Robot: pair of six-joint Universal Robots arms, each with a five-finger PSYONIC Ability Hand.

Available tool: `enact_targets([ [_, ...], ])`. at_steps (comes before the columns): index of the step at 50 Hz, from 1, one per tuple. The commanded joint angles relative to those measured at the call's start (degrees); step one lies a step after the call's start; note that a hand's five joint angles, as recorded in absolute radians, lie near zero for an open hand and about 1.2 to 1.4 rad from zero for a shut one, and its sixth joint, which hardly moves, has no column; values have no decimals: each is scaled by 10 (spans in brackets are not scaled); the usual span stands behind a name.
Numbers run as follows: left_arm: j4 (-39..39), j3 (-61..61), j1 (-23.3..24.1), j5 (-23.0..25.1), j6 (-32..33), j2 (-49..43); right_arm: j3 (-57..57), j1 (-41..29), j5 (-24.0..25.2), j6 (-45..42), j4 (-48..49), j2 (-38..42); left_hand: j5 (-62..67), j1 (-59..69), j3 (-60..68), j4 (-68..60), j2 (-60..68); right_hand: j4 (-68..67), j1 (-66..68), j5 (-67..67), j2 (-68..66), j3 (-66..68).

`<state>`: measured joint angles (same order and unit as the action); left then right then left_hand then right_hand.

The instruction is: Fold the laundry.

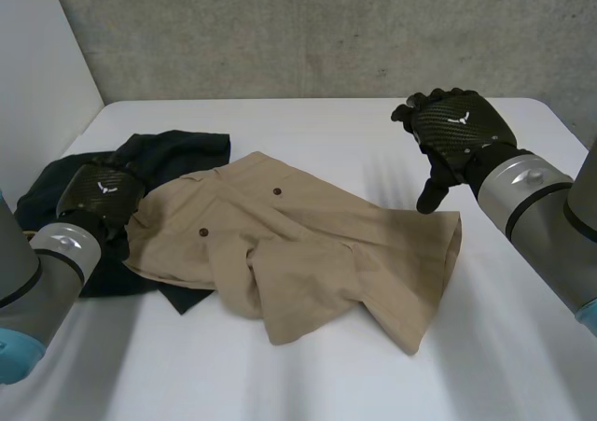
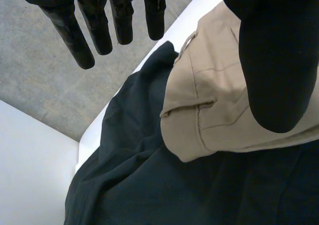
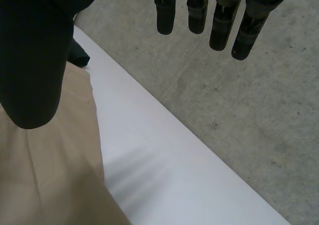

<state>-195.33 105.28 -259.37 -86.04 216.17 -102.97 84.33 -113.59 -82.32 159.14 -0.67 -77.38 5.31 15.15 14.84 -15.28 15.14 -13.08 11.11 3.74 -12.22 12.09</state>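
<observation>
With the left robot hand (image 1: pixel 101 192) and right robot hand (image 1: pixel 452 132) both spread empty, we judge the limp tan shorts (image 1: pixel 308 253) best pinched at corners.

The black right hand (image 3: pixel 31 60) is seen with its fingers (image 3: pixel 222 28) held straight, apart from the thumb, and nothing is grasped. Below the thumb a beige woven garment (image 3: pixel 45 175) is spread on the white table (image 3: pixel 164 175). A corner of dark cloth (image 3: pixel 79 55) is seen beside the thumb. A grey concrete surface (image 3: pixel 239 115) is seen beyond the table's edge.

white table (image 1: pixel 326 127) | grey concrete wall (image 1: pixel 326 29) behind | white panel (image 1: pixel 37 57) left
</observation>
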Motion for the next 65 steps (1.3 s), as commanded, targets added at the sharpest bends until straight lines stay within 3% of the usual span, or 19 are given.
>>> enact_targets([
  [1, -5, -13, 1, 2, 5, -41, 4, -1, 0, 0, 1, 5, 45, 46, 50, -45, 47, 31, -11, -37, 22, -21],
  [8, -2, -19, 2, 7, 5, -60, 4, 0, -1, -1, 2, 7, 82, 83, 87, -82, 84, 31, -11, -37, 22, -21],
  [12, 1, -30, 0, 25, 5, -74, 4, 0, -1, -1, 2, 15, 173, 174, 177, -173, 174, 31, -11, -37, 22, -21],
  [14, 3, -37, 0, 31, 5, -81, 4, 0, -1, -1, 3, 19, 260, 261, 264, -260, 261, 31, -11, -37, 22, -21],
  [19, 13, -74, -1, 26, 7, -110, 3, 0, -1, -1, 3, 24, 646, 648, 651, -646, 648, 31, -11, -37, 22, -21],
  [21, 17, -92, -3, 24, 7, -123, 2, 0, -1, -1, 3, 28, 647, 648, 652, -647, 649, 31, -11, -37, 22, -21],
  [25, 25, -155, -12, -17, 7, -156, 1, 1, -1, -1, 3, 28, 647, 648, 652, -647, 649, 31, -11, -37, 22, -21],
  [28, 28, -227, -25, -94, 7, -167, 0, 1, -1, -1, 3, 28, 647, 648, 652, -647, 649, 31, -11, -37, 22, -21],
  [34, 19, -326, 0, -132, -8, -160, -2, 2, -1, -1, 3, 26, 647, 648, 652, -647, 649, 31, -11, -37, 22, -21],
  [40, 1, -429, 90, -134, -70, -138, -5, 7, -4, 1, 4, 23, 647, 648, 652, -647, 649, 31, -11, -37, 22, -21],
  [46, -8, -472, 179, -130, -80, -130, -14, 10, -31, 5, 4, 13, 647, 648, 652, -647, 649, 31, -11, -37, 22, -21],
  [47, -8, -475, 212, -127, -80, -137, -16, 10, -35, 6, 4, 10, 647, 648, 652, -647, 649, 31, -11, -37, 22, -21],
  [55, -1, -450, 365, -89, -80, -225, -37, 35, -46, 7, 4, -7, 647, 648, 652, -647, 649, 31, -11, -37, 22, -21],
  [61, 2, -408, 437, -73, -80, -255, -48, 72, -46, 9, 3, -18, 647, 648, 652, -647, 649, 31, -11, -37, 22, -21],
  [65, 2, -397, 465, -74, -76, -260, -48, 79, -43, 7, 3, -18, 144, 145, 148, -144, 145, 31, -11, -37, 22, -21],
])
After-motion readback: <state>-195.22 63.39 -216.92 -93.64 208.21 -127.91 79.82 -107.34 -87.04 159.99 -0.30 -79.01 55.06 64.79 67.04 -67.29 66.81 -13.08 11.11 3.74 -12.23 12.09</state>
